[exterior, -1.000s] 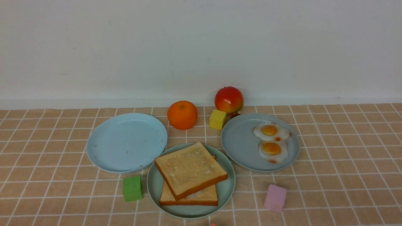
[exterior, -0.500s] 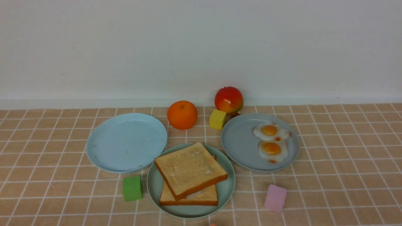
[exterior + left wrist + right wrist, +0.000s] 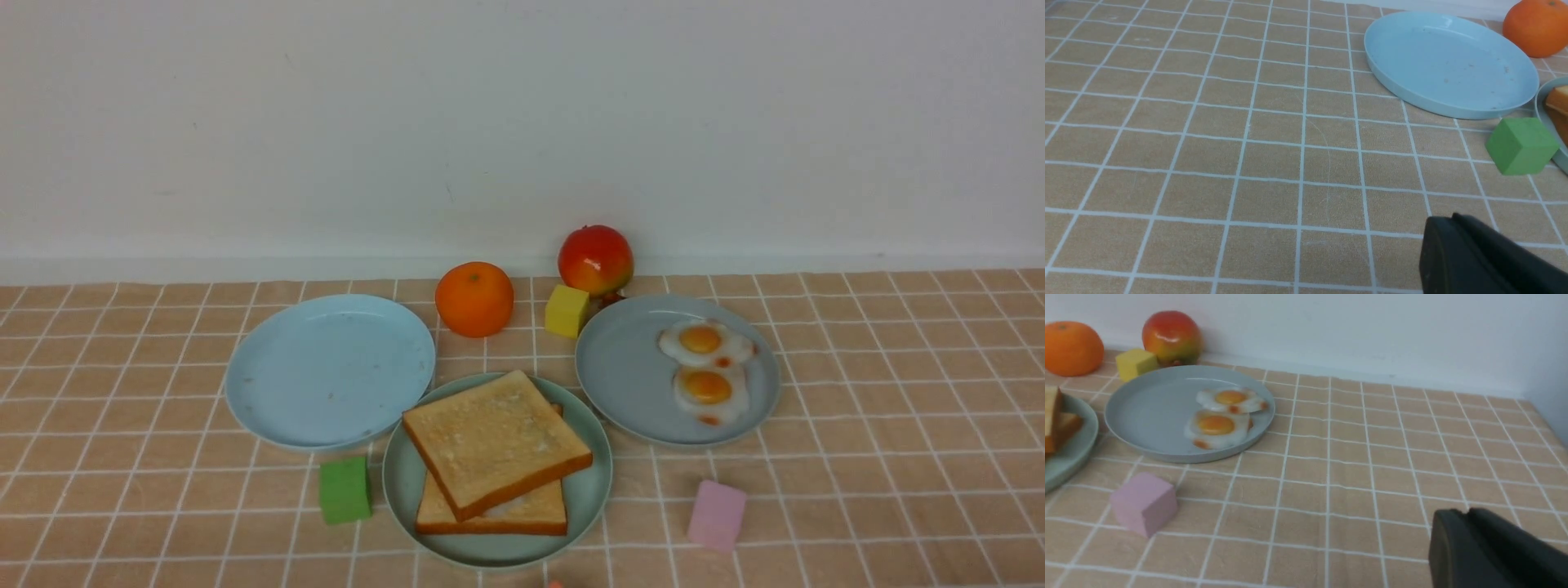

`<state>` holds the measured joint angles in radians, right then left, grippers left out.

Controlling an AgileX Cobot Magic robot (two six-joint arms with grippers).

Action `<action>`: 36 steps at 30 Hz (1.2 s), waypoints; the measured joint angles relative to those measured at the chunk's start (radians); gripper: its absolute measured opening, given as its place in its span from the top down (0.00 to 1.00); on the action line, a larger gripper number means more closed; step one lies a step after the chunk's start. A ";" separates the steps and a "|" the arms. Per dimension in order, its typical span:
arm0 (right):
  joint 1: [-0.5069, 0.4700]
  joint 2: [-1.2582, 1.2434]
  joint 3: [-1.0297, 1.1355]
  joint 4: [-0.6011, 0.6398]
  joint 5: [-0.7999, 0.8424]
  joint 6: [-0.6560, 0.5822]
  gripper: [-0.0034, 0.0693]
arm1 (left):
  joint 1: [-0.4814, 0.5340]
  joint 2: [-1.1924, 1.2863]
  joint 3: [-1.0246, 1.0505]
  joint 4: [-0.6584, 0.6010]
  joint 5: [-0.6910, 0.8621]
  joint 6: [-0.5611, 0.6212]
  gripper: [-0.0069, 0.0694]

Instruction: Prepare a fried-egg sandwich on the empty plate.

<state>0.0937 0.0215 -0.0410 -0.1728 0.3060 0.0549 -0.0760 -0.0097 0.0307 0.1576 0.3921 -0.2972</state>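
Two toasted bread slices lie stacked on the mint-green plate, the top slice skewed over the lower one. A pale sliver shows between them; I cannot tell what it is. Two fried eggs lie on the grey-blue plate. Neither gripper shows in the front view. The left gripper hangs shut and empty over bare cloth, apart from the green cube. The right gripper is shut and empty, over the cloth right of the egg plate.
An empty sky-blue plate sits at the left. An orange, a yellow cube and an apple stand at the back. A green cube and a pink cube flank the mint plate.
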 joint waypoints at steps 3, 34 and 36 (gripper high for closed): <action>-0.002 -0.030 0.061 -0.002 0.002 0.000 0.86 | 0.000 0.000 0.000 0.000 -0.002 0.000 0.89; -0.053 -0.031 0.058 -0.002 0.082 0.000 0.80 | 0.000 0.000 0.000 0.002 -0.001 0.000 0.87; -0.053 -0.031 0.058 -0.002 0.082 0.000 0.79 | 0.000 0.000 0.000 0.002 -0.001 0.000 0.86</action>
<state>0.0411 -0.0094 0.0167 -0.1752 0.3878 0.0549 -0.0760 -0.0101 0.0307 0.1598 0.3916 -0.2972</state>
